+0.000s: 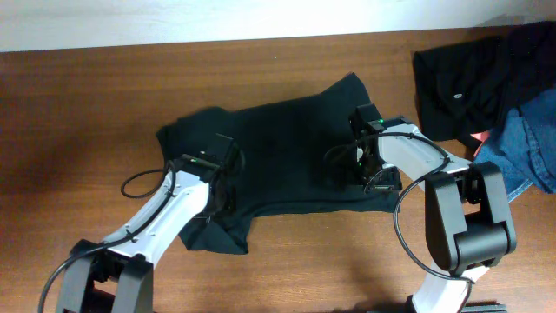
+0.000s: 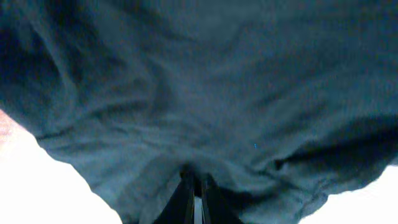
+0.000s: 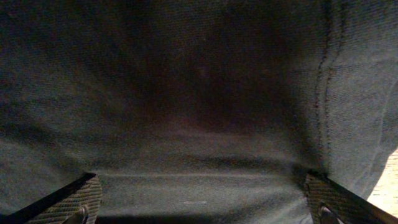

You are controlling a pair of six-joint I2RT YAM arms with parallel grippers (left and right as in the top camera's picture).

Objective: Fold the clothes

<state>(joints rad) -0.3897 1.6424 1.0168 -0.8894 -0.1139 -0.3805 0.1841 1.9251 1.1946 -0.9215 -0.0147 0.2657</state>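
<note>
The clothes, a black T-shirt (image 1: 278, 152), lie spread and rumpled across the middle of the wooden table (image 1: 87, 113). My left gripper (image 1: 222, 196) is down on the shirt's left side. In the left wrist view its fingers (image 2: 186, 199) stand pressed together, shut on a bunched ridge of the dark fabric (image 2: 205, 93). My right gripper (image 1: 369, 178) rests on the shirt's right part. In the right wrist view it (image 3: 202, 199) is open wide, its ribbed pads (image 3: 78, 199) far apart with flat cloth (image 3: 199, 93) between them. No logo shows.
A heap of other garments lies at the back right: a black piece (image 1: 460, 83), blue jeans (image 1: 532, 148) and a bit of red (image 1: 480, 139). A pale wall strip (image 1: 174, 17) borders the table's far edge. Cables loop beside both arms.
</note>
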